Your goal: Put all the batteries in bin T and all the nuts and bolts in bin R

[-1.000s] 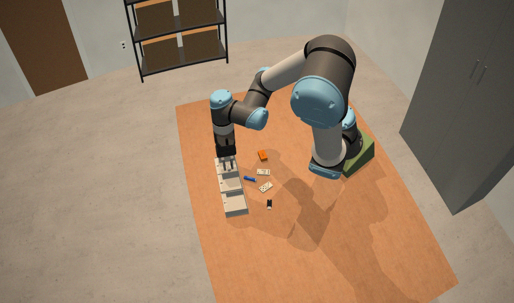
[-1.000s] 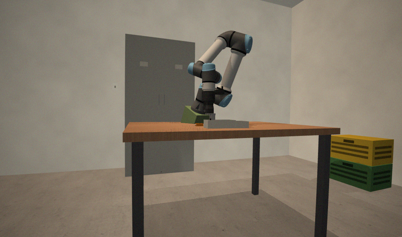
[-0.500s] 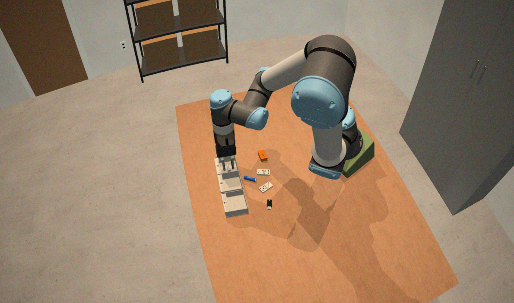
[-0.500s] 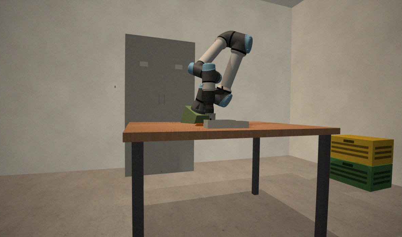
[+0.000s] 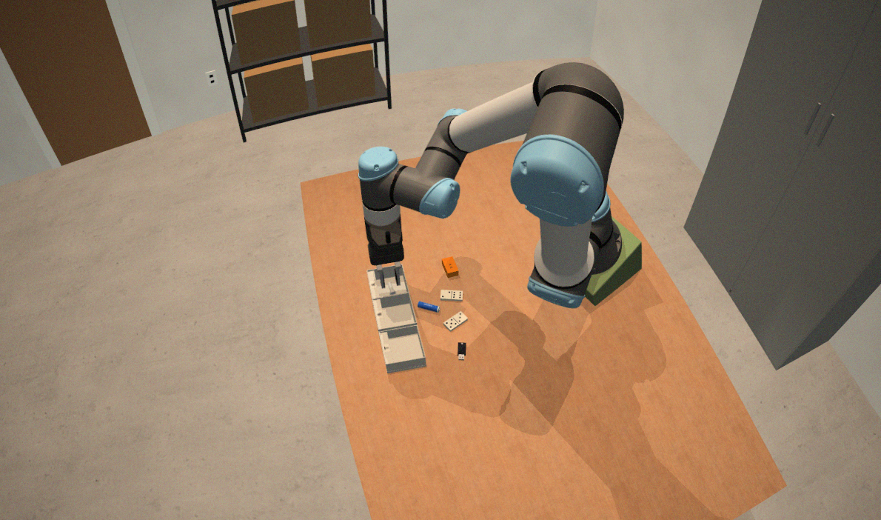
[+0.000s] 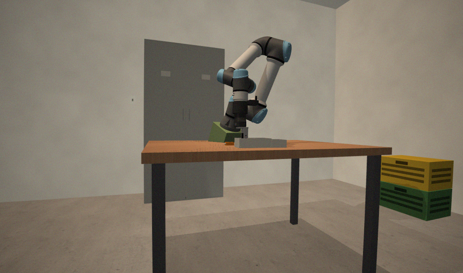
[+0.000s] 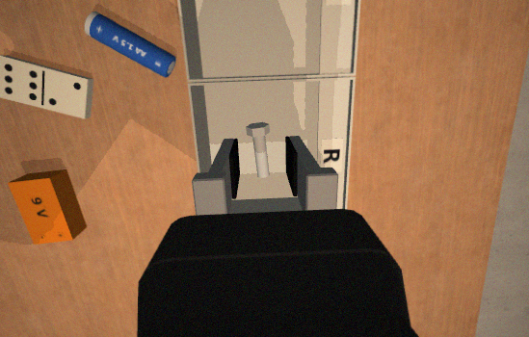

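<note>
My gripper (image 7: 262,155) is open above the bin marked R (image 7: 273,140), the far bin of a row of three grey bins (image 5: 394,318). A grey bolt (image 7: 259,151) lies on that bin's floor between my fingers, clear of both. A blue AA battery (image 7: 129,44) lies on the table right of the bins and also shows in the top view (image 5: 428,306). An orange 9V battery (image 7: 46,206) lies further right and also shows in the top view (image 5: 450,265). The gripper (image 5: 389,276) hangs just over the bin rim. I cannot read the marks on the other two bins.
Two dominoes (image 5: 451,295) (image 5: 455,320) and a small black USB stick (image 5: 461,350) lie on the table right of the bins. The table's edge runs close along the bins' other side (image 7: 509,168). The arm's green base (image 5: 614,264) stands at the right.
</note>
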### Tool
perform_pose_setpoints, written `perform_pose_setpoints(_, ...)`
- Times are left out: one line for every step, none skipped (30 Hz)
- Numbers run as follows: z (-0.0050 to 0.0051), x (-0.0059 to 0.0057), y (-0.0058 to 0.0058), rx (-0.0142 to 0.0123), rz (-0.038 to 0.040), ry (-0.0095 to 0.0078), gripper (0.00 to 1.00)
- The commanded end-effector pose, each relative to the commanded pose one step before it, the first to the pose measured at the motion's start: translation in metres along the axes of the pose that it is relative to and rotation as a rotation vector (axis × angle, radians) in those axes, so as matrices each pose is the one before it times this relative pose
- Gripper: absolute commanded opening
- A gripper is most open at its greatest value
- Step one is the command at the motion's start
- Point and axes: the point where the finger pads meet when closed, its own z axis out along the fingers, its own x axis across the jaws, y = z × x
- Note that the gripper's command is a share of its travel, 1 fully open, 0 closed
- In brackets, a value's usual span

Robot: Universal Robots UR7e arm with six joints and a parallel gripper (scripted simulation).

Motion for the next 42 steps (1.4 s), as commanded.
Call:
perform_pose_setpoints(-0.01037, 0.00162, 0.00121, -0.00111, -0.00041, 0.00296, 0.62)
perform_pose_setpoints(-0.00134, 0.0, 0.0, 0.0, 0.0, 0.0, 0.62)
perform_pose_setpoints(-0.00134, 0.0, 0.0, 0.0, 0.0, 0.0, 0.62)
perform_pose_setpoints(-0.00134, 0.0, 0.0, 0.0, 0.0, 0.0, 0.62)
perform_pose_setpoints(-0.00067, -0.00001, 0.00001, -0.00003, 0.0, -0.00002, 0.62)
perform_pose_setpoints(0.0, -0.00001, 0.00002, -0.00005, 0.0, -0.00005, 0.62)
perform_pose_setpoints(-0.005, 0.00004, -0.00004, 0.0001, -0.00001, 0.00009, 0.62)
perform_pose_setpoints(-0.005, 0.0, -0.00001, -0.00003, -0.00001, -0.00002, 0.62)
perform_pose_setpoints(0.0, 0.0, 0.0, 0.0, 0.0, 0.0, 0.62)
perform_pose_setpoints(0.0, 0.0, 0.0, 0.0, 0.0, 0.0, 0.62)
perform_pose_setpoints(-0.00501, 0.0, 0.0, -0.00002, -0.00001, -0.00002, 0.62)
perform_pose_setpoints(-0.005, 0.0, -0.00001, -0.00003, -0.00001, -0.00002, 0.62)
perform_pose_setpoints(-0.0014, 0.0, 0.0, -0.00001, 0.0, -0.00001, 0.62)
perform_pose_setpoints(-0.00001, 0.0, 0.0, 0.0, 0.0, 0.0, 0.62)
perform_pose_setpoints(-0.00001, 0.0, 0.0, 0.0, 0.0, 0.0, 0.62)
perform_pose_setpoints(-0.00001, 0.0, 0.0, 0.0, 0.0, 0.0, 0.62)
perform_pose_setpoints(-0.00001, 0.0, 0.0, 0.0, 0.0, 0.0, 0.62)
perform_pose_setpoints(-0.00001, -0.00002, 0.00002, -0.00007, 0.0, -0.00006, 0.62)
perform_pose_setpoints(-0.00001, -0.00002, 0.00002, -0.00007, 0.0, -0.00006, 0.62)
perform_pose_setpoints(0.0, -0.00002, 0.00002, -0.00006, 0.0, -0.00006, 0.62)
perform_pose_setpoints(0.00026, -0.00036, -0.00014, 0.0004, 0.00029, -0.00055, 0.62)
perform_pose_setpoints(0.00056, -0.00051, -0.0001, 0.00098, 0.00066, -0.00119, 0.62)
perform_pose_setpoints(0.00111, -0.00073, -0.001, 0.00182, -0.00032, -0.00199, 0.62)
perform_pose_setpoints(0.0, 0.0, 0.0, 0.0, 0.0, 0.0, 0.62)
perform_pose_setpoints(0.00007, 0.00002, -0.00003, -0.00002, 0.00001, 0.00002, 0.62)
perform_pose_setpoints(0.0, 0.0, 0.0, 0.0, 0.0, 0.0, 0.62)
perform_pose_setpoints(0.0, 0.0, 0.0, 0.0, 0.0, 0.0, 0.62)
perform_pose_setpoints(0.00026, -0.00257, -0.00094, 0.00058, 0.00141, -0.00065, 0.62)
perform_pose_setpoints(-0.00027, 0.00124, 0.00025, -0.00057, -0.00142, 0.00063, 0.62)
perform_pose_setpoints(0.0, 0.0, 0.0, 0.0, 0.0, 0.0, 0.62)
perform_pose_setpoints(-0.00025, -0.00769, -0.00547, 0.00064, 0.05336, -0.00061, 0.6)
perform_pose_setpoints(-0.00046, -0.00657, -0.00507, 0.00014, 0.05, 0.00009, 0.6)
perform_pose_setpoints(-0.00044, -0.00681, -0.00473, 0.00013, 0.05, 0.00007, 0.6)
perform_pose_setpoints(-0.00056, -0.0071, -0.00439, -0.00028, 0.01211, 0.00007, 0.6)
perform_pose_setpoints(-0.00047, -0.00712, -0.00428, -0.00007, 0.01434, 0.00001, 0.6)
perform_pose_setpoints(-0.00046, -0.00718, -0.00417, 0.00015, 0.0191, -0.00015, 0.6)
perform_pose_setpoints(-0.00025, -0.00425, -0.00256, 0.0003, 0.02075, -0.00034, 0.6)
perform_pose_setpoints(-0.00028, -0.00479, -0.00266, 0.00042, 0.02091, -0.00053, 0.6)
perform_pose_setpoints(-0.00019, -0.00547, -0.00284, 0.00054, 0.02066, -0.00069, 0.6)
perform_pose_setpoints(-0.00014, -0.00577, -0.00285, 0.00062, 0.0204, -0.00079, 0.6)
perform_pose_setpoints(-0.00009, -0.00579, -0.00273, 0.00063, 0.02027, -0.00082, 0.6)
perform_pose_setpoints(-0.00029, -0.00571, -0.00239, 0.00058, 0.02026, -0.00078, 0.6)
